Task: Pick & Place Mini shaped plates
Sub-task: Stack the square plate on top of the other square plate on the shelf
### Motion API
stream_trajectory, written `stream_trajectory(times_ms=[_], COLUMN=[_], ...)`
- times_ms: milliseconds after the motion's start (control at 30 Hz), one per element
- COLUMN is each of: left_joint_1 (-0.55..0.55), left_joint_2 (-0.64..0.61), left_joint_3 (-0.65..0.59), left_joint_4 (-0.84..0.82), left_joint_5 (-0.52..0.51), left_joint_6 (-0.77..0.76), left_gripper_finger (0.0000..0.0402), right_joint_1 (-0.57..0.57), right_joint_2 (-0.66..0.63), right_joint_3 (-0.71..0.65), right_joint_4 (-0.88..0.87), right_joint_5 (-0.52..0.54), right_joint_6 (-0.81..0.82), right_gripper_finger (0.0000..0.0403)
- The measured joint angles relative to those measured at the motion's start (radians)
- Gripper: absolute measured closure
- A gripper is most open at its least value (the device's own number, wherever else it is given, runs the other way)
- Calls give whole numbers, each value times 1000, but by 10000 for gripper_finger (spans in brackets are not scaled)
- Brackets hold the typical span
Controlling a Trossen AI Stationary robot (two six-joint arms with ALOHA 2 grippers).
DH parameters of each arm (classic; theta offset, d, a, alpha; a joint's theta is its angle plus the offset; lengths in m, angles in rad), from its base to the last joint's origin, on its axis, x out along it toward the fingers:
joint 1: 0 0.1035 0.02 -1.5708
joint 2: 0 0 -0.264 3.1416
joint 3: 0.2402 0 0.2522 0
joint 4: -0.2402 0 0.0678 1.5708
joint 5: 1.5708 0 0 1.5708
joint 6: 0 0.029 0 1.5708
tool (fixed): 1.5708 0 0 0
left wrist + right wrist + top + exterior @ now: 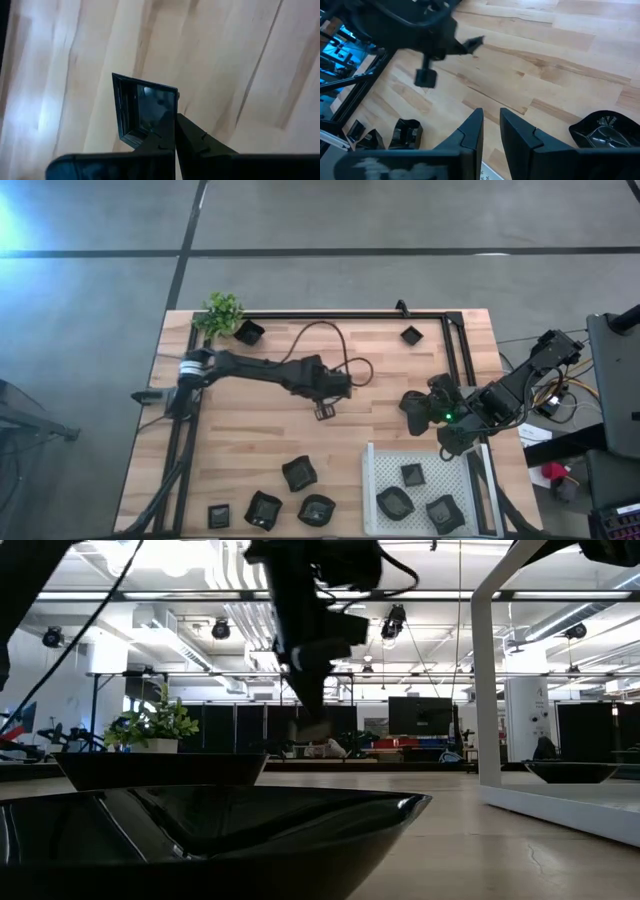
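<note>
1. A small black square plastic plate [142,112] is being gripped by its rim between the closed fingers [200,145] of the left gripper [325,410], above the wooden table [250,440].
2. The right gripper [490,127] is being held slightly parted and empty beside the white perforated tray [375,480].
3. A black dish is being cut off in the low view.

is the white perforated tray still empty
No: the high view shows three small black dishes already lying in the white perforated tray at the table's near right.
</note>
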Motion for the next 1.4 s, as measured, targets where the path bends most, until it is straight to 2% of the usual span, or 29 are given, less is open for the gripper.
stream_trajectory(times_ms=[367, 933, 1167, 1400], left_joint_1=[-1, -3, -6, -6], left_joint_2=[95, 99, 99, 95], left_joint_3=[14, -3, -66, -72], left_joint_4=[56, 130, 176, 173], left_joint_5=[1, 57, 100, 103], left_joint_6=[58, 32, 0, -2], left_gripper_finger=[401, 402, 402, 402], right_joint_1=[-1, 0, 0, 0], right_joint_2=[0, 0, 0, 0], right_joint_3=[0, 0, 0, 0], right_joint_4=[0, 0, 0, 2], right_joint_5=[0, 0, 0, -1], right_joint_6=[-3, -4, -2, 8], right_gripper_finger=[342, 342, 342, 342])
